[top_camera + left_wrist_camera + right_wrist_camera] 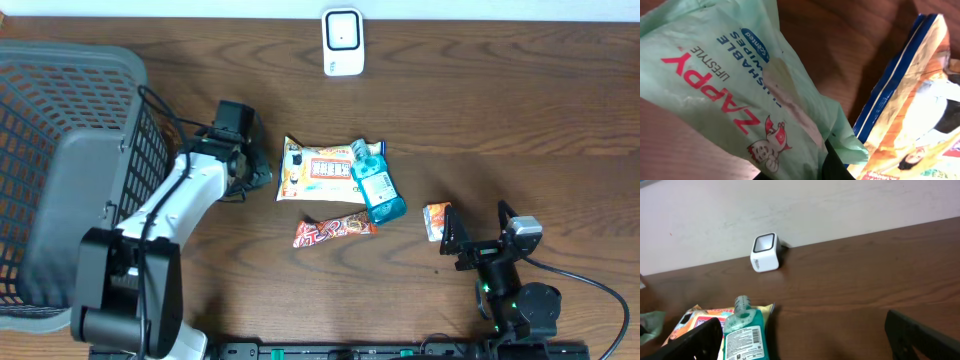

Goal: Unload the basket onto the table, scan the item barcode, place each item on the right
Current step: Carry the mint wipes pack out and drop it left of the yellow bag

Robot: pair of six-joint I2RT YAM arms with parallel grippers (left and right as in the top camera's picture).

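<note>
A: What's the biggest thing there?

B: The dark wood-grain table (520, 120). Next is a grey plastic mesh basket (45, 100) filling its left end. The white left arm (170, 210) reaches from the near edge up past the basket's right wall.

A: And the item?

B: It's a soft wipes pack (740, 95) in pale green crinkled film with red and blue print. The left gripper (243, 168) is clamped on one end of it, left of the table's middle. I can't tell whether it is clear of the wood.

A: What's around it?

B: Just to its right lies a flat, glossy orange-yellow snack packet (318, 170). A clear blue mouthwash bottle (376, 188) lies over that packet's right end, with its cap pointing far. Nearer is a thin red-orange candy bar wrapper (335, 230). The boxy white scanner (342, 42) stands at the far edge, well apart from the pack. A small orange-and-white sachet (437, 220) sits just beside the right gripper (452, 240), whose fingers stand wide apart.

A: Which way does the pack run?

B: In the left wrist view its long axis slants from upper left down to the fingers at lower right. The printed face is towards the camera and the lettering is upside down.
</note>
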